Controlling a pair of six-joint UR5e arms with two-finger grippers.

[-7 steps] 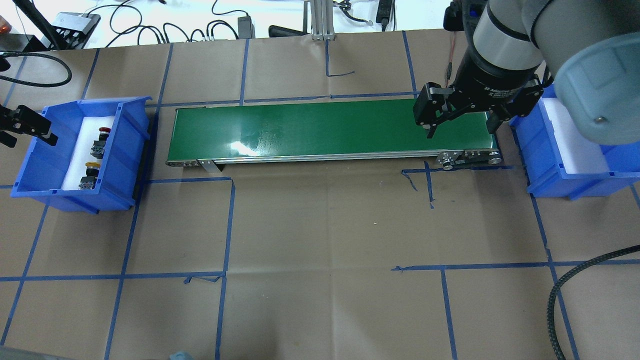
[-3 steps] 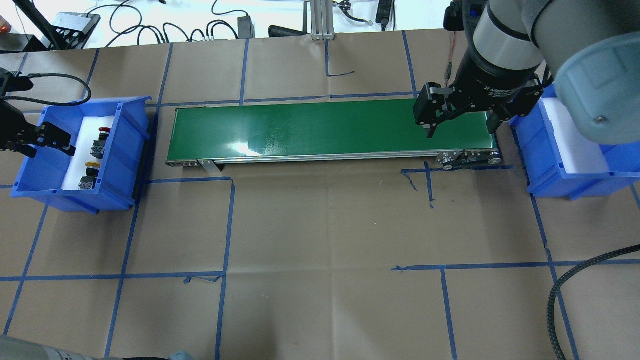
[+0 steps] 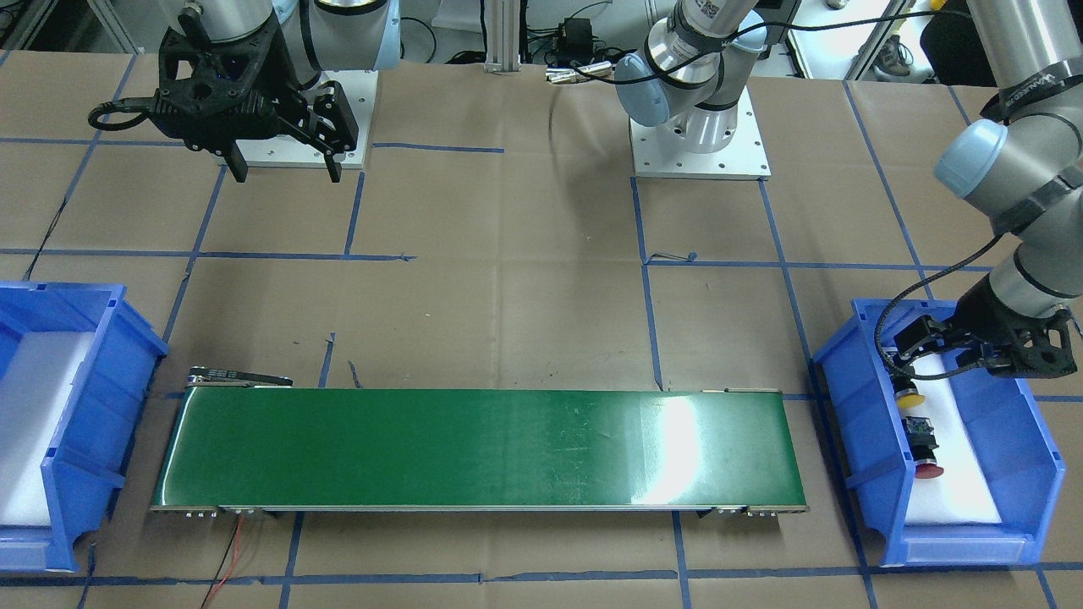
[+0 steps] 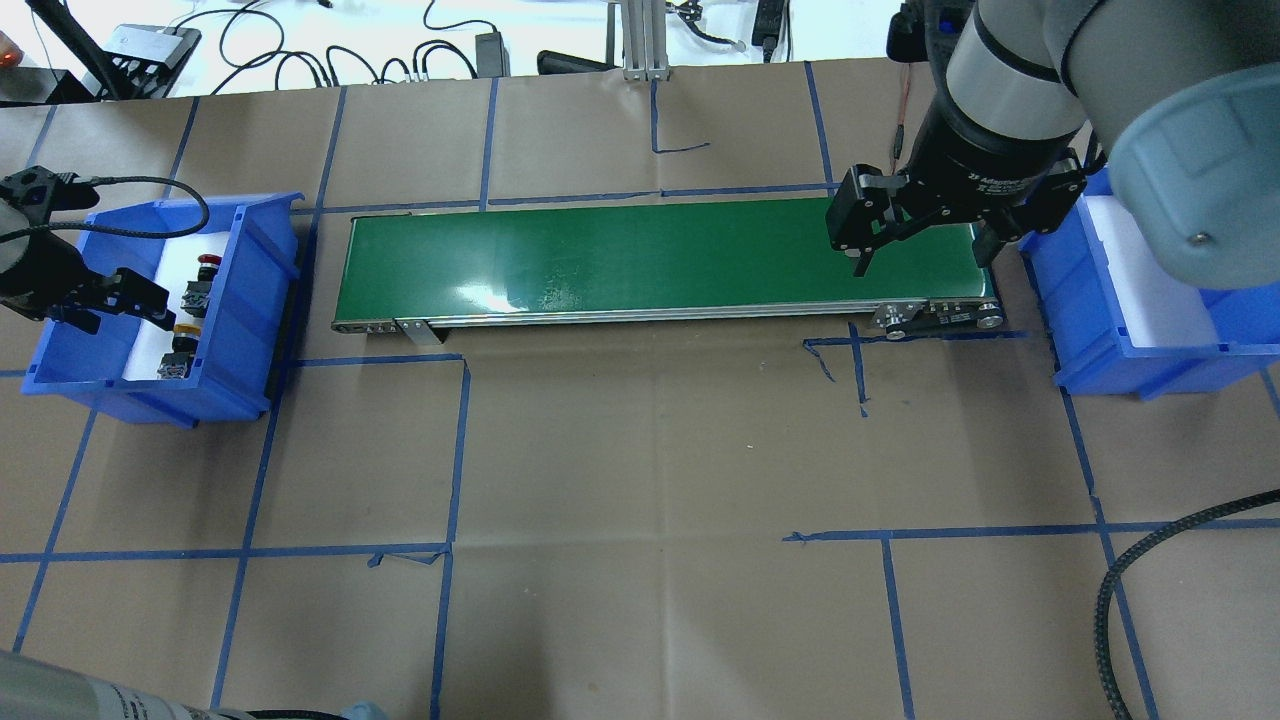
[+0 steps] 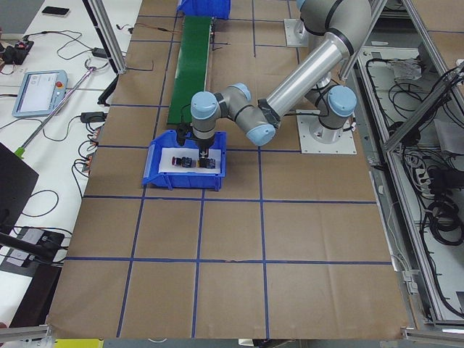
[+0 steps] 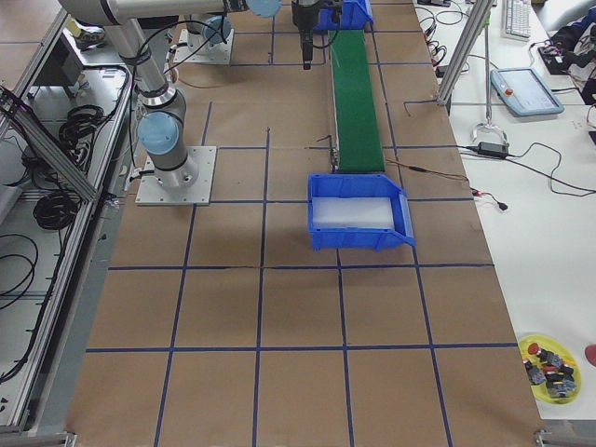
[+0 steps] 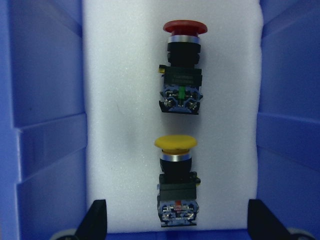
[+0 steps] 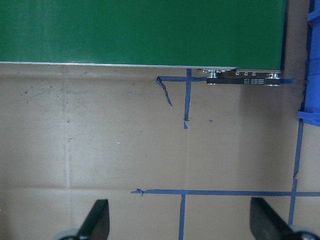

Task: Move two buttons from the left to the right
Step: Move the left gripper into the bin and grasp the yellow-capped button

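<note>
1. It was a robotics lab: two arm bases (image 3: 700, 135) stood bolted to a table (image 4: 650, 450) covered in brown paper and gridded with blue tape (image 4: 452, 450).
2. Teach pendants (image 5: 36, 93) lay on white side benches (image 6: 549, 233), and cable bundles (image 5: 442, 217) trailed beside the table.
3. Aluminium framing (image 4: 640, 40) rose at the far edge, behind a green conveyor (image 4: 650, 255).

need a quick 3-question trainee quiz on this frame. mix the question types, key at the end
1. True or false: the right gripper, raised near the conveyor, is open and holds nothing.
2. Where do the red button and the yellow button lie?
A. on the conveyor
B. on the white foam in the left bin
C. in the right gripper
3. In the left wrist view, which button lies nearer the open fingers of the left gripper?

Key: 1 true. 2 B. 3 the yellow button.
</note>
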